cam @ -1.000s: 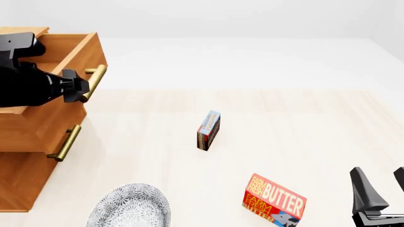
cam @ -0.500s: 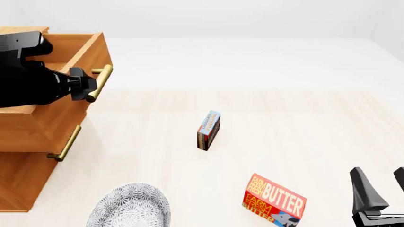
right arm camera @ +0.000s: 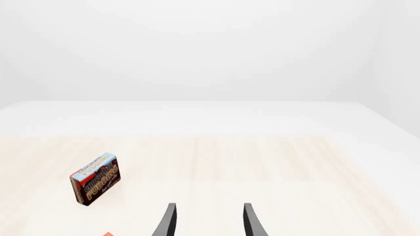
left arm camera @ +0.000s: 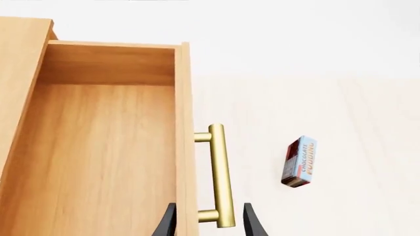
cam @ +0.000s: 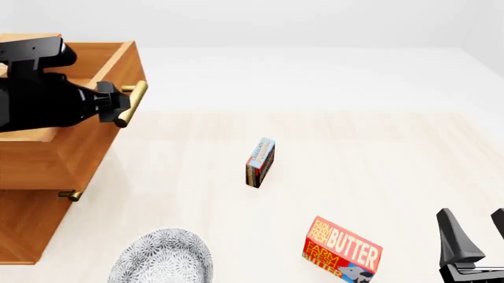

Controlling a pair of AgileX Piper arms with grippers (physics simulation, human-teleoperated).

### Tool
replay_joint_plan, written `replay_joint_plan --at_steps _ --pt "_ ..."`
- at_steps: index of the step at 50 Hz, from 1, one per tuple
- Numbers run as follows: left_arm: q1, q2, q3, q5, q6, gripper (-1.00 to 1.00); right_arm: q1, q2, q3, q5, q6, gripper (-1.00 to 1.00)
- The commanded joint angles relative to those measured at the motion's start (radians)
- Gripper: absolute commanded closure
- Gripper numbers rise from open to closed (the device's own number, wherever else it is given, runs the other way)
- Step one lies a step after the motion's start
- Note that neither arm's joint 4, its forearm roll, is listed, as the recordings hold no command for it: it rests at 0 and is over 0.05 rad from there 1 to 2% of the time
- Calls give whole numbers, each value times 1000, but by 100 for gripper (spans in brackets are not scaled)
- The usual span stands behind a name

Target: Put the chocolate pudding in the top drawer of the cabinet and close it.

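The chocolate pudding (cam: 260, 162) stands on its edge mid-table; it also shows in the left wrist view (left arm camera: 300, 161) and the right wrist view (right arm camera: 96, 178). The cabinet (cam: 23, 218) stands at the left with its top drawer (cam: 118, 65) pulled far out and empty (left arm camera: 98, 147). My left gripper (cam: 120, 109) is at the drawer's brass handle (cam: 134, 100); its spread fingers straddle the front board and the handle (left arm camera: 220, 172), midpoint (left arm camera: 208, 221). My right gripper (cam: 475, 239) is open and empty at the near right, also in its wrist view (right arm camera: 208, 221).
A red "BUTTER" box (cam: 343, 250) lies near the front, left of my right gripper. A patterned grey bowl (cam: 162, 259) sits at the front left. The lower drawer's handle (cam: 71, 194) peeks out under the open top drawer.
The top drawer has slid further out to the right with my left gripper at its handle. It now covers most of the lower drawer's handle. The right arm and the pudding have not moved.
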Motion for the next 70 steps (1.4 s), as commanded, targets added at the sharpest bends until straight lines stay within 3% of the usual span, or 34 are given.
replay_joint_plan --at_steps 1,70 --pt "-17 36 4 -18 9 -100 0 0 0 0 0 -100" --pt "-89 73 17 -99 -31 -100 0 0 0 0 0 -100"
